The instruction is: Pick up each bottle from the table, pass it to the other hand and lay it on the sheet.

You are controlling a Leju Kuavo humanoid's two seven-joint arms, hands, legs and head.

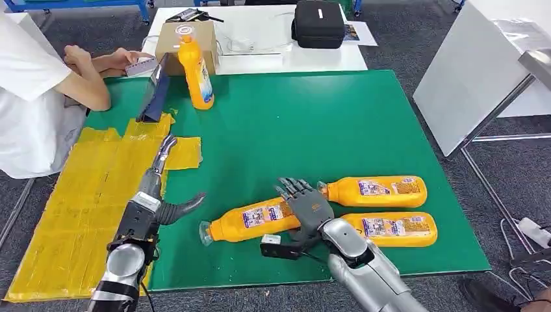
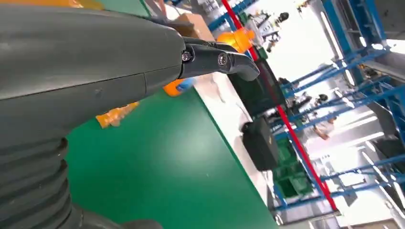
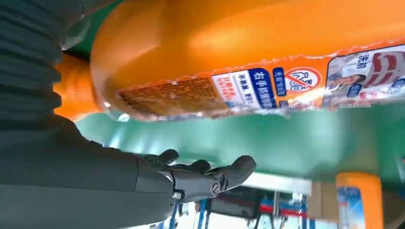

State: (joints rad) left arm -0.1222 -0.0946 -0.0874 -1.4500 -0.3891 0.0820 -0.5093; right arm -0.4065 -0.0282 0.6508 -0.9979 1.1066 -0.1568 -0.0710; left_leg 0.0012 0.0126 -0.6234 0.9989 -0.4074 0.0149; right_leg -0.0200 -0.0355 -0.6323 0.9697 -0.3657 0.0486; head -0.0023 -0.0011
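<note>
Fingers spread, our right hand (image 1: 307, 207) sits over the nearest lying bottle (image 1: 250, 222), not yet gripping it; our left hand (image 1: 167, 195) waits open over the yellow sheet (image 1: 71, 214), likely to receive it. Two more bottles (image 1: 383, 211) lie just beyond, another stands (image 1: 195, 68) far off. Green bench (image 1: 312, 123), grey carpet around.

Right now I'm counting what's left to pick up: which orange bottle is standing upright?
The bottle at the far edge of the green mat, beside the cardboard box. The other three lie on their sides near the right robot hand.
</note>
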